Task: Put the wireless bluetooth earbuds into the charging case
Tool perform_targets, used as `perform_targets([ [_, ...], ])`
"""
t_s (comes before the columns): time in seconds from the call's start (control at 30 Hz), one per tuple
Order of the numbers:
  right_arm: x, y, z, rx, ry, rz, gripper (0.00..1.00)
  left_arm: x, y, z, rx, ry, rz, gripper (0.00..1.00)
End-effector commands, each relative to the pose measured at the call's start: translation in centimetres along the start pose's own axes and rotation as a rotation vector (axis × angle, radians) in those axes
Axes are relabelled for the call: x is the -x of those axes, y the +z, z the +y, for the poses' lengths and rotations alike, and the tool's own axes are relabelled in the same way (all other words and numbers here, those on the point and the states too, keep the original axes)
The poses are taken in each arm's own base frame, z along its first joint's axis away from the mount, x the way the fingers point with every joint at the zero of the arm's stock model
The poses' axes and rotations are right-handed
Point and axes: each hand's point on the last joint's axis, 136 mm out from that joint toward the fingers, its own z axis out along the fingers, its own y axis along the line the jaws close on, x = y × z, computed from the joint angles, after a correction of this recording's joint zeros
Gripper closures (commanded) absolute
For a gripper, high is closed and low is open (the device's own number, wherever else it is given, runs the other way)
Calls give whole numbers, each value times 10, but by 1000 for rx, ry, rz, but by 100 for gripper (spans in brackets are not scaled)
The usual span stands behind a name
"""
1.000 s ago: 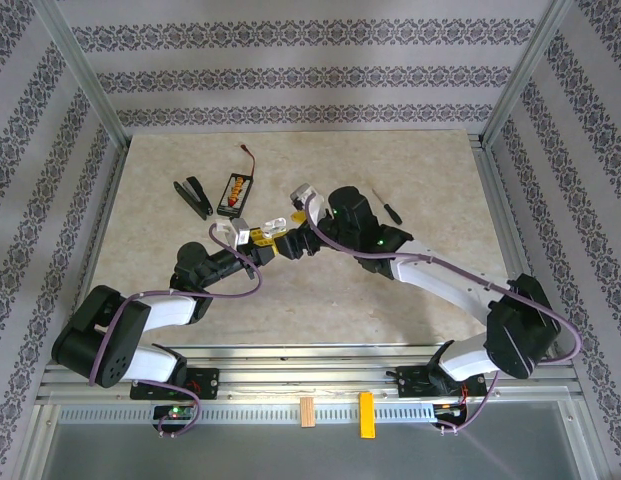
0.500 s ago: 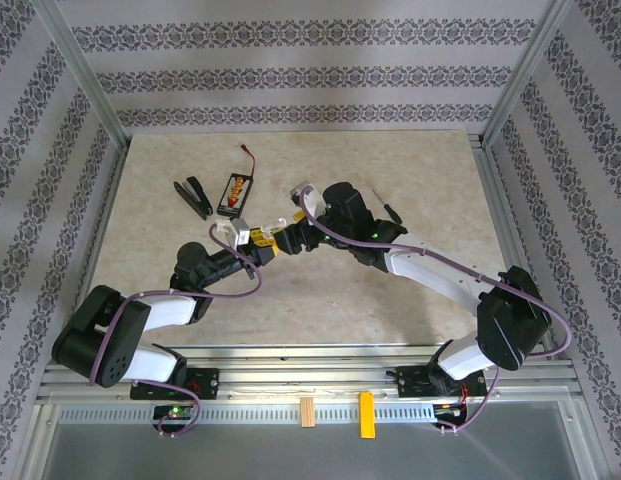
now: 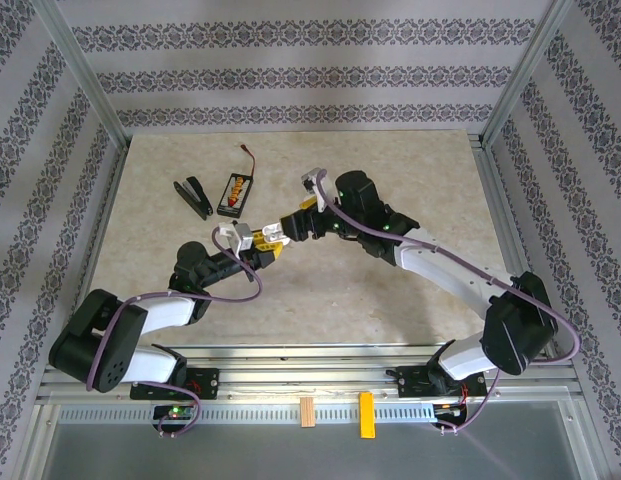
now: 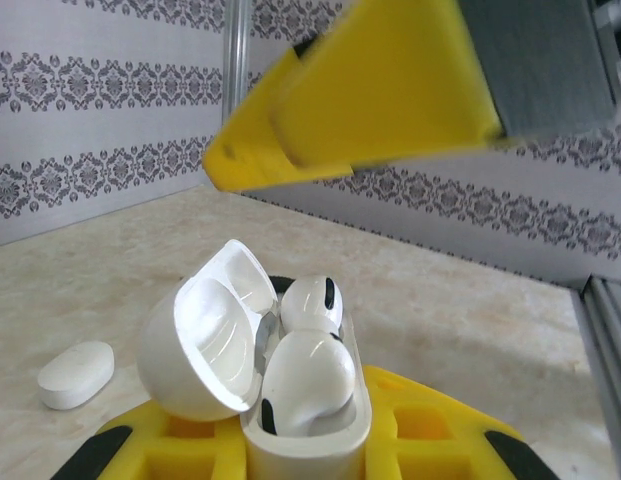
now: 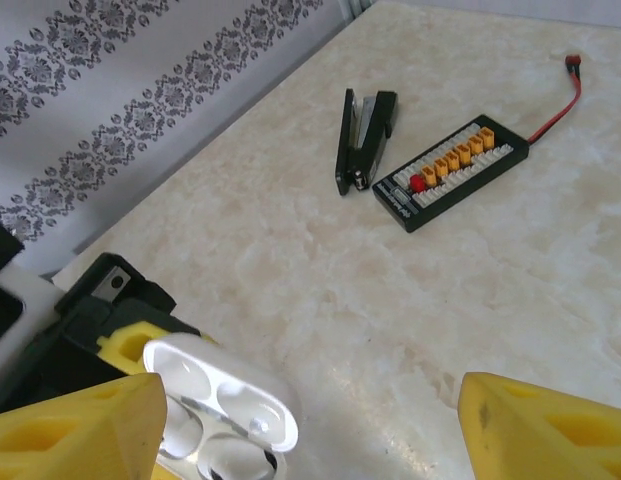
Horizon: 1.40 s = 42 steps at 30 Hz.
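Observation:
The white charging case [image 4: 308,428] stands upright with its lid [image 4: 202,345] swung open to the left. My left gripper [image 4: 305,455] is shut on it between yellow pads [image 4: 445,430]. Two white earbuds sit in its wells, one at the back [image 4: 310,300] and one at the front [image 4: 308,378]. My right gripper [image 5: 310,440] hangs open just above the case [image 5: 222,420], with nothing between its yellow fingertips [image 5: 80,430]. From the top, the left gripper [image 3: 258,243] and right gripper [image 3: 292,225] meet at mid-table.
A second small white pebble-shaped case [image 4: 77,373] lies on the table behind and to the right of the charging case. Further back lie a black folding clip [image 5: 362,140] and a black connector board [image 5: 450,170] with a red-tipped wire [image 5: 575,72]. Wallpapered walls enclose the table [image 3: 410,170].
My right gripper has drawn back up and to the right, away from the case. The left gripper has held still with the case.

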Motion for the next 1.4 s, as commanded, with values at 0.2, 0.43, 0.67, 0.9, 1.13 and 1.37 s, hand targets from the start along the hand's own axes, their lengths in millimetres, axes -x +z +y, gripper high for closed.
perform_targets([
  [0.2,-16,25,-8,-2,183,282,28,5,4,-5,-22,247,46,100],
  [0.43,-31,35,-11,2,214,380,29,0,2,9,52,348,125,100],
  [0.67,-45,24,-14,-10,167,433,29,4,4,21,111,326,133,100],
  [0.9,-26,-1,1,55,-76,315,27,6,7,12,56,301,123,100],
  [1.13,-65,-44,20,212,-783,288,22,12,10,-11,-69,319,88,100],
  [1.37,-75,-46,22,269,-925,376,26,11,10,-18,-99,313,86,100],
])
